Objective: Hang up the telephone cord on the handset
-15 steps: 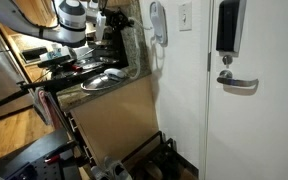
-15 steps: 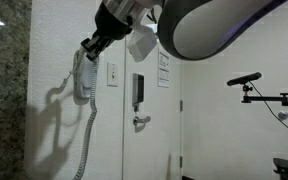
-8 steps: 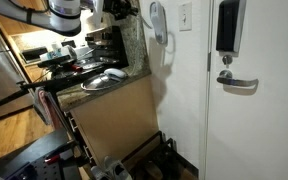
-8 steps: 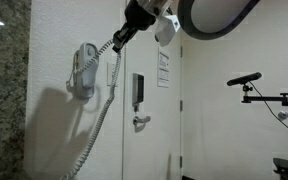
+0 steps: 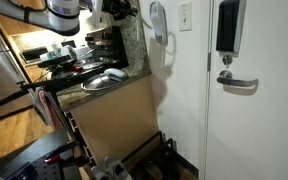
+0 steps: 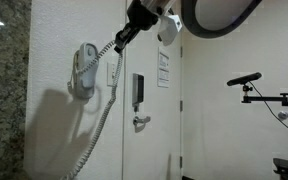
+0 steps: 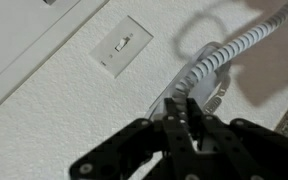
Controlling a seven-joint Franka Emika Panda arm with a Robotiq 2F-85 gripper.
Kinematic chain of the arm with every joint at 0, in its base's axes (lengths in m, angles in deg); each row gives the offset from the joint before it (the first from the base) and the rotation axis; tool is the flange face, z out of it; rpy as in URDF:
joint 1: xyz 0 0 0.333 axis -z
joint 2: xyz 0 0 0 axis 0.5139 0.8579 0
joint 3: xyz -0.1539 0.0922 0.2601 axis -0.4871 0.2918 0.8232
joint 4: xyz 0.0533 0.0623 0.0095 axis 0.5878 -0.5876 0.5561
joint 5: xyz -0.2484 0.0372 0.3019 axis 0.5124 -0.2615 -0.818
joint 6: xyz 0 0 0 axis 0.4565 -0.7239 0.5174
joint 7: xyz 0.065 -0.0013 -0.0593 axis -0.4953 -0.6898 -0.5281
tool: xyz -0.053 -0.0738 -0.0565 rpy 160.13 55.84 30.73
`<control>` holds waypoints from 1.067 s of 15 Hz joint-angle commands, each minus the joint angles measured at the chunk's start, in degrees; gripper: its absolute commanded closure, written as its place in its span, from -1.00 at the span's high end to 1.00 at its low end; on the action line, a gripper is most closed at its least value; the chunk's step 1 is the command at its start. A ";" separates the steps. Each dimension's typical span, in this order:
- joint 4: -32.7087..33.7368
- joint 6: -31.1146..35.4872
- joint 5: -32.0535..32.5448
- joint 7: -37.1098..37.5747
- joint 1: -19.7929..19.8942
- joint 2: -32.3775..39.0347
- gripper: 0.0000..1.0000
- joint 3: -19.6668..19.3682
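On the wall beside the door, the handset (image 6: 84, 70) sits upright in its place, seen in both exterior views. An exterior view shows the full run of the telephone cord (image 6: 105, 102): it rises on a slant from low on the wall, crosses the switch plate (image 6: 112, 73) and runs on past the gripper (image 6: 118, 42), above and to the door side of the handset. That view also shows the black box (image 6: 137, 90) and the door handle (image 6: 141, 122).

In an exterior view from farther back, the handset (image 5: 158, 22) hangs near a cluttered counter (image 5: 102, 93). The arm (image 5: 69, 12) enters from the upper corner. The gripper cannot be made out against the dark clutter, and the cord is too thin to trace.

The wrist view shows the grip: the gripper (image 7: 187, 106) is clenched, fingertips pinching the coiled cord (image 7: 216, 58), which runs off toward the upper corner. The switch plate (image 7: 122, 45) lies beside it on the wall.

The arm (image 6: 214, 12) reaches in from above, wrist angled down toward the wall.

A second ago the gripper was against the handset and the cord hung straight beneath it. Since then the gripper has moved up and toward the door, drawing the cord into its slant. Against half a second ago there is almost no change.
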State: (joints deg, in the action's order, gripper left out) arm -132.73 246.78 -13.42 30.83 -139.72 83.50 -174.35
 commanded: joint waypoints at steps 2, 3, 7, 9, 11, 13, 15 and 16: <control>0.79 -0.40 -1.19 0.12 -0.30 -0.05 -0.92 -0.68; 0.77 0.27 -1.69 0.42 -0.57 -0.74 -0.92 -1.15; 0.35 2.08 -5.02 1.74 -1.47 -1.66 -0.92 -3.40; 0.53 2.73 -7.39 2.89 -1.54 -1.57 -0.92 -4.34; 0.74 4.06 -8.89 3.58 -1.56 -1.93 -0.92 -4.86; 1.17 4.56 -10.25 4.40 -1.22 -1.46 -0.92 -4.85; 1.06 3.13 -9.99 3.83 -0.59 -0.09 -0.68 -4.01; 1.11 3.18 -10.10 4.12 -0.59 -0.08 -0.68 -4.00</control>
State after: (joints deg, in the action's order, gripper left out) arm -131.71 250.09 -23.34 35.05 -140.32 83.34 -178.38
